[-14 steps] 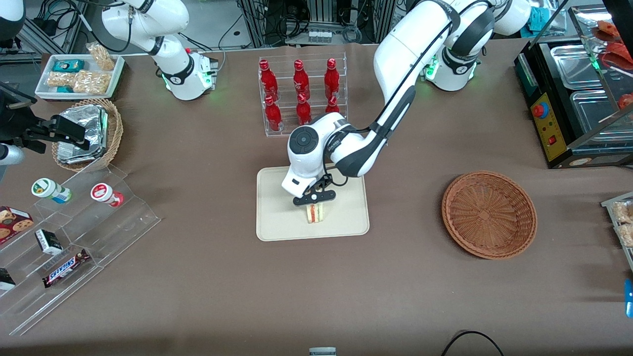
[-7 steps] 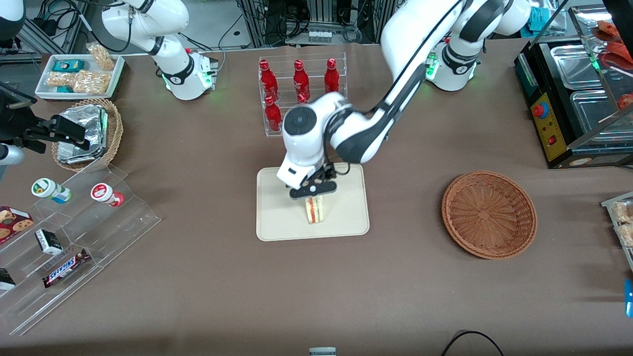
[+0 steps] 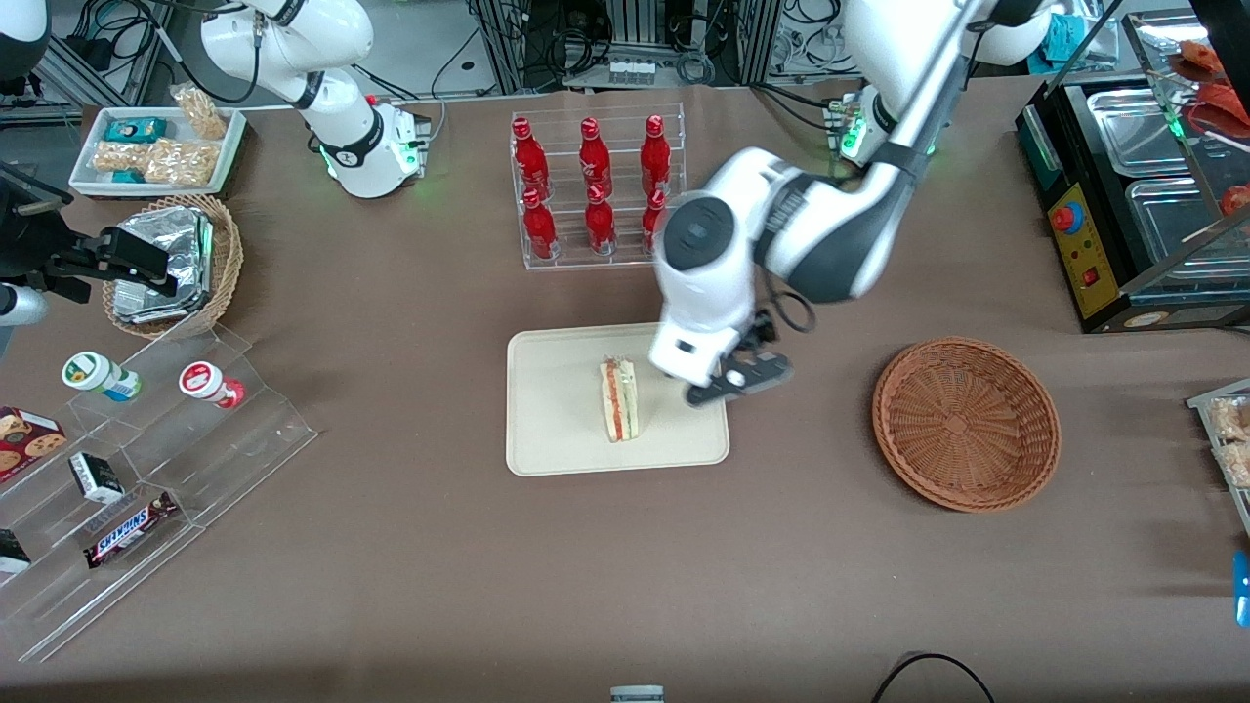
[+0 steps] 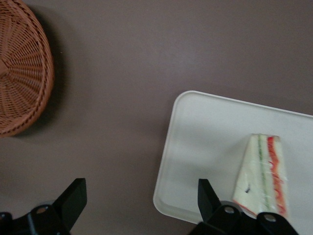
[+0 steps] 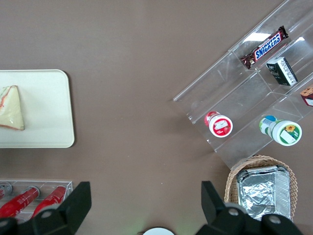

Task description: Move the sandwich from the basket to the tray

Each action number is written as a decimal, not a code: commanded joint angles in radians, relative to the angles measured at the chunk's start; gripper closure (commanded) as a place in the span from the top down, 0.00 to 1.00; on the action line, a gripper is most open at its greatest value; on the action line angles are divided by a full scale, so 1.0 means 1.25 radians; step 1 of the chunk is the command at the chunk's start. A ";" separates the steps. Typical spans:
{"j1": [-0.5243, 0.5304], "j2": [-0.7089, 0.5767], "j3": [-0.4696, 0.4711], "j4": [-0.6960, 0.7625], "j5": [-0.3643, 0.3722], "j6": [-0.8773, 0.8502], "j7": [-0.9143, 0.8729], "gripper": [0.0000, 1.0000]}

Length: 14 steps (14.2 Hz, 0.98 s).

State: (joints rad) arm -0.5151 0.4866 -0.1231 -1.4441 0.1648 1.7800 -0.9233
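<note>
The sandwich (image 3: 619, 400), a white wedge with red and green layers, lies on the cream tray (image 3: 557, 430) near its middle. It also shows in the left wrist view (image 4: 264, 176) on the tray (image 4: 205, 142), and in the right wrist view (image 5: 11, 108) on the tray (image 5: 46, 112). My left gripper (image 3: 737, 381) is open and empty, raised above the tray's edge nearest the brown wicker basket (image 3: 965, 422). In the left wrist view the gripper (image 4: 139, 196) hangs over the tray's corner and the tablecloth. The basket (image 4: 19, 68) holds nothing.
A clear rack of red bottles (image 3: 594, 190) stands farther from the camera than the tray. A clear stepped shelf with snacks (image 3: 137, 469) and a small basket of foil packets (image 3: 171, 264) lie toward the parked arm's end. A black food warmer (image 3: 1143, 195) stands toward the working arm's end.
The gripper let go of the sandwich, rose and moved off the sandwich toward the wicker basket. The sandwich stays on the tray.
</note>
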 commanded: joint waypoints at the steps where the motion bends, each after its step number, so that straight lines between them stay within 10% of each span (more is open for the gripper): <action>1: 0.076 -0.104 -0.007 -0.130 -0.019 0.018 0.114 1.00; 14: 0.365 -0.403 -0.006 -0.262 -0.108 -0.149 0.705 1.00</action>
State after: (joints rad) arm -0.0982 0.0328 -0.1202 -1.7638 0.0522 1.6282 -0.1253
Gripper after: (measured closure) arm 0.000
